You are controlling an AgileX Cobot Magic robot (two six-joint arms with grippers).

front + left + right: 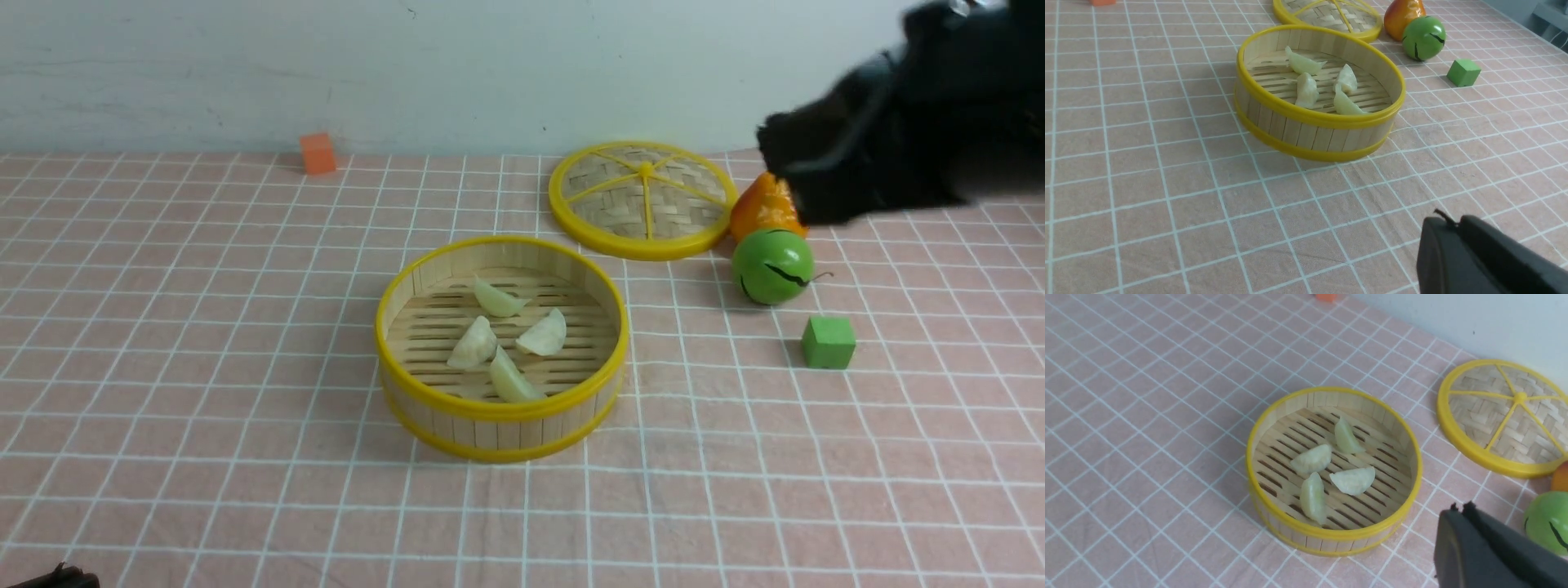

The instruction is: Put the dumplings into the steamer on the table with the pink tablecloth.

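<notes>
On the robot's right side, the right gripper (1459,508) has its two dark fingers (1486,547) pressed together with no gap and nothing between them. In the right wrist view it hangs above the cloth, near the steamer (384,327) and the green ball (771,265), and touches neither. From the front, the right arm (882,122) shows as a blurred black mass raised over the far right of the table (939,457). It covers the upper part of an orange-red fruit (763,216); whether it touches the fruit cannot be determined.

The left gripper (1453,222) is likewise closed, fingers together on nothing. It hangs well above bare cloth on the near left side, well apart from the steamer.

All four dumplings (544,335) lie on the slatted floor inside the steamer, clustered close together around its centre. The steamer stands upright on the pink tablecloth (204,367), roughly mid-table.

The woven lid (641,200) lies flat behind and to the right of the steamer, apart from it, with the fruit at its right edge. The green ball sits just in front of the fruit. A green cube (828,341) rests near the ball, on its near right side, without touching it. An orange cube (317,153) stands at the far left of the table, close to the wall (408,65).
</notes>
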